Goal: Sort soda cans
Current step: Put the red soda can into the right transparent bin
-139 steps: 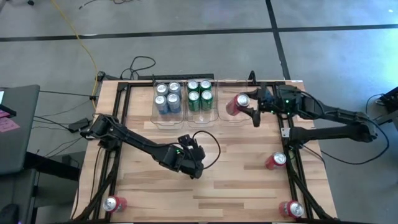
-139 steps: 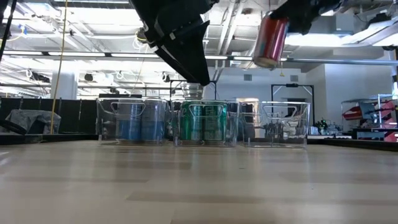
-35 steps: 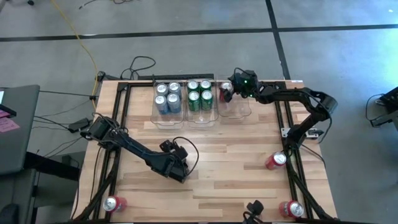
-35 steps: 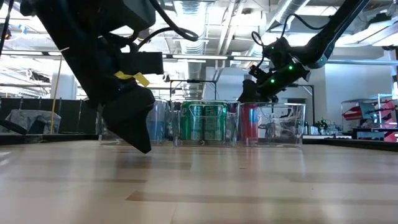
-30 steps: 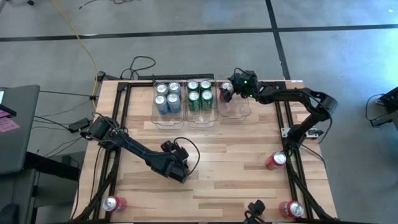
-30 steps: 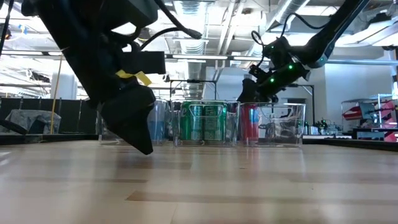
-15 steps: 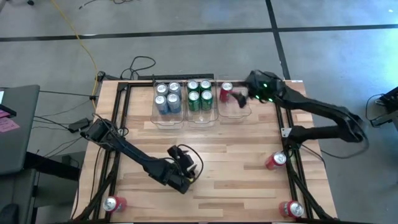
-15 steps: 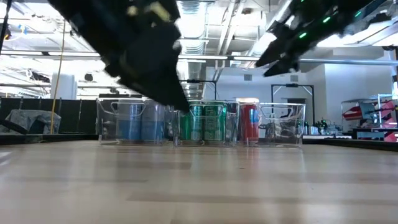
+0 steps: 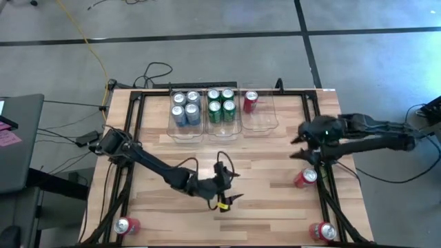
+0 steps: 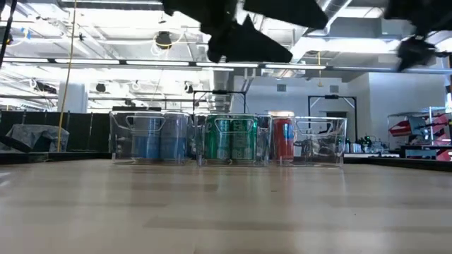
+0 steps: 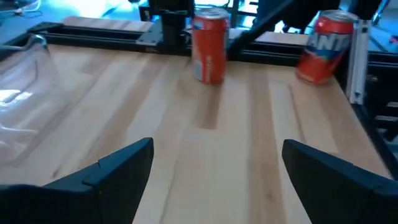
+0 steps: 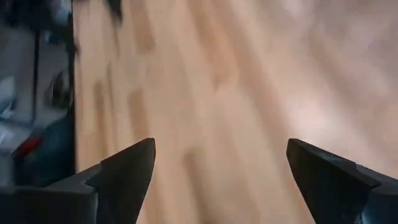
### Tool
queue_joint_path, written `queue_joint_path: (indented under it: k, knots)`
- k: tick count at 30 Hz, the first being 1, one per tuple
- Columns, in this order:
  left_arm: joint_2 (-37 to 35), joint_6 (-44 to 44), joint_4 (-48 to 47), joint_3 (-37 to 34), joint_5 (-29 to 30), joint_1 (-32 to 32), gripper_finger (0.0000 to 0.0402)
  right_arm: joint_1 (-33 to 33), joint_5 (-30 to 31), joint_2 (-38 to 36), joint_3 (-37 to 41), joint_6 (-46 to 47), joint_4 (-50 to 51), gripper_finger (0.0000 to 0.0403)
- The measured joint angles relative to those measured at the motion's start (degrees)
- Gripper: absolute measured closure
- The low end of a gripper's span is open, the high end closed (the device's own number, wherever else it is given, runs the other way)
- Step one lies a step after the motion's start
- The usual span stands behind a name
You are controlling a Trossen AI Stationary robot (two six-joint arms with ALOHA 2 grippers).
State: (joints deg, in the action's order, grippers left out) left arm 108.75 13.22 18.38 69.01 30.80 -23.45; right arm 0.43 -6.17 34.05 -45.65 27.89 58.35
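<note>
Three clear bins stand along the far edge. The left bin holds several blue soda cans and the middle bin several green ones. One red can stands upright in the right bin, also seen in the low view as a red can. Loose red cans stand at the right, near right and near left. My left gripper hangs open over mid-table, facing two red cans. My right gripper is open above the table's right side.
Black frame rails run along the table's left and right sides, and the right-hand loose cans stand next to them. Bare wood lies between the two grippers. Cables trail off the far left corner.
My right gripper has drawn away from the red can, which stays upright in the right bin, and swung down and toward the table's near right. My left gripper has risen and moved toward the right edge, tipping from pointing down to nearly level.
</note>
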Motion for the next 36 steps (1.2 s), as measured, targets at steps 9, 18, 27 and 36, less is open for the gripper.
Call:
queue_joint_path:
  k: [9, 18, 27, 36]
  knots:
    - [0.14, -2.42, -0.60, 0.00, -3.03, 4.46, 0.0050, 18.15, 6.04, 1.31, 0.00, 23.31, 15.92, 0.0046]
    - [0.15, -2.98, -1.49, -0.02, -12.57, 6.34, 0.0050, 28.92, 6.52, 3.70, 0.00, 41.75, 14.25, 0.0060]
    - [0.15, -3.63, -4.02, -0.02, -13.10, 6.13, 0.0050, 38.53, 6.25, 7.02, -0.02, 58.62, 13.77, 0.0061]
    - [0.15, -3.04, -4.83, -0.04, -12.98, 6.09, 0.0050, 43.30, 6.29, 15.59, -0.02, 62.24, 13.55, 0.0061]
